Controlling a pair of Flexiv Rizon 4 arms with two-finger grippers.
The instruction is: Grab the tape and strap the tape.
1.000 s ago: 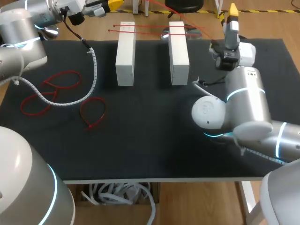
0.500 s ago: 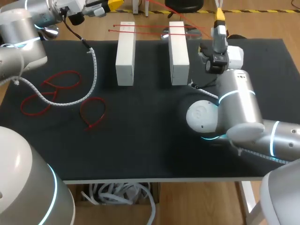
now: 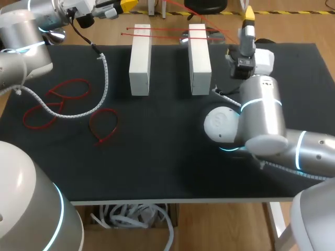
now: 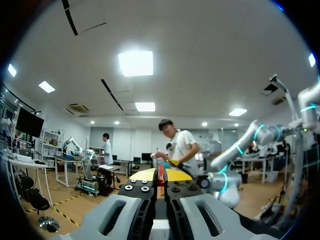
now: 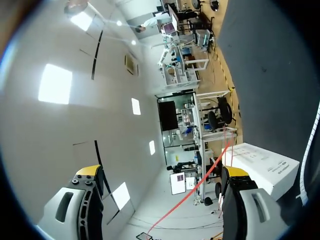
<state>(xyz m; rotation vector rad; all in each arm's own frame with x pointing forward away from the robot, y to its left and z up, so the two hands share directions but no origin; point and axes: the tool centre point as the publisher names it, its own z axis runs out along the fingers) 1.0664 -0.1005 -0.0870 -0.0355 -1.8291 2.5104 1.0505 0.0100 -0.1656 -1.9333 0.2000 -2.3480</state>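
**Desk:** Where is the tape?

**Me:** I see two straight red tape strips (image 3: 167, 32) lying across the tops of the two white blocks (image 3: 140, 60) at 12 o'clock on the table (image 3: 157, 167). They bridge the gap between the blocks. There is more tape at 9 o'clock, where a cluster of red tape loops (image 3: 65, 97) lies flat on the black surface. A single loop (image 3: 103, 125) lies just beside them, nearer the table's centre.

**Desk:** Is either claw on any of it?

**Me:** Through my left wrist camera, the left claw (image 4: 160, 181) has its fingers pressed together. A thin red sliver (image 4: 160, 172) stands pinched upright between them. In the head view that claw sits at 11 o'clock, past the table's far edge.

**Desk:** And the right one?

**Me:** My right claw (image 5: 162, 172) is spread wide and grips nothing. Red tape runs ahead of it through the gap, and I can't see it touching either finger. The end of a white block shows just beside one finger. From above, the claw is at 1 o'clock and points toward 12, near the right-hand block. The right arm (image 3: 261, 120) is bent over the table at 3 o'clock.

**Desk:** Anything else on the table?

**Me:** A white spiral cable wrap (image 3: 104, 73) trails down from 11 o'clock and crosses the loops at 9 o'clock.
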